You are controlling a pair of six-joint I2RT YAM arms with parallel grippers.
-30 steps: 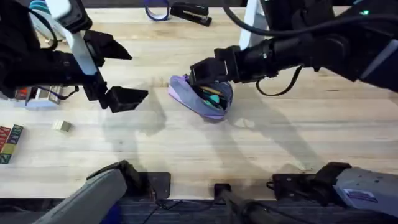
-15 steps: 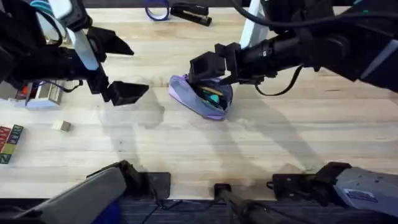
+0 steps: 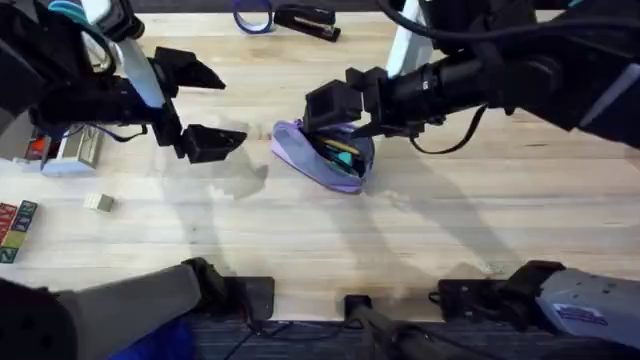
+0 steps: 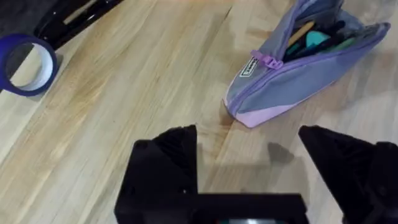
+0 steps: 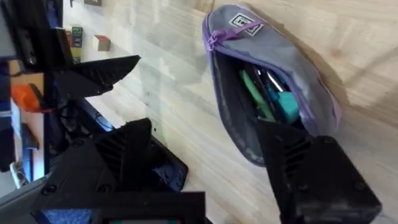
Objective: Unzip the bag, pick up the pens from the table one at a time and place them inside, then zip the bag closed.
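Observation:
The lavender and grey bag lies unzipped in the middle of the table, its zipper pull at the end facing my left arm. The pens are inside it: a green pen beside a dark one, and the green one shows through the mouth. My right gripper hovers open just over the bag's far side, holding nothing. My left gripper is open and empty, left of the bag and apart from it.
A purple tape roll and a black stapler lie at the far edge. At the left edge sit coloured blocks, a small wooden block and a small box. The table's near half is bare wood.
My left gripper has drifted a little right and farther back, toward the bag. My right gripper has stayed over the bag. The bag has not moved.

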